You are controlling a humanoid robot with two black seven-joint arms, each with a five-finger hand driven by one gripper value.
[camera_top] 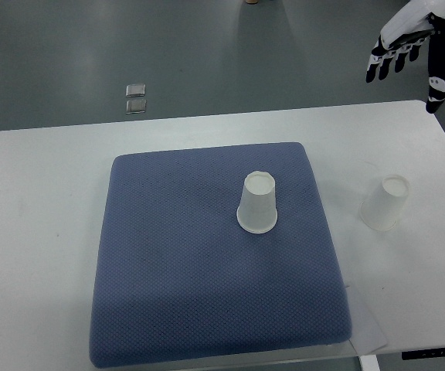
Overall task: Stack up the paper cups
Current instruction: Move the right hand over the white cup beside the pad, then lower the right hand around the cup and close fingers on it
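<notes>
- Top view, layout: a blue cushion [219, 255] is laid on a white table [37, 201]. One paper cup on the cushion [258, 202] is stood upside down, right of the cushion's centre. A second paper cup on the table [385, 202] is stood upside down too, well off the cushion's right edge on bare tabletop.
- Top view, hand: the right hand [396, 46] is held beyond the cushion's far right corner, over the floor, well apart from both cups. Its fingers are spread and extended, and nothing is gripped. The left arm is not seen.
- Risk, judged: the cups look light and thin, so either one could be crushed or tipped if the fingers are closed too hard or brought in from the side.
- Risk, judged: the cup on the cushion rests on a soft surface, so it could be toppled or pushed askew if the other cup is pressed down on it off-centre.
- Risk, judged: the cup off the cushion's right edge could be knocked toward the table's edge by a low approach.
- Two small clear squares [136, 98] are seen on the floor beyond the cushion's far left corner, out of the way.
</notes>
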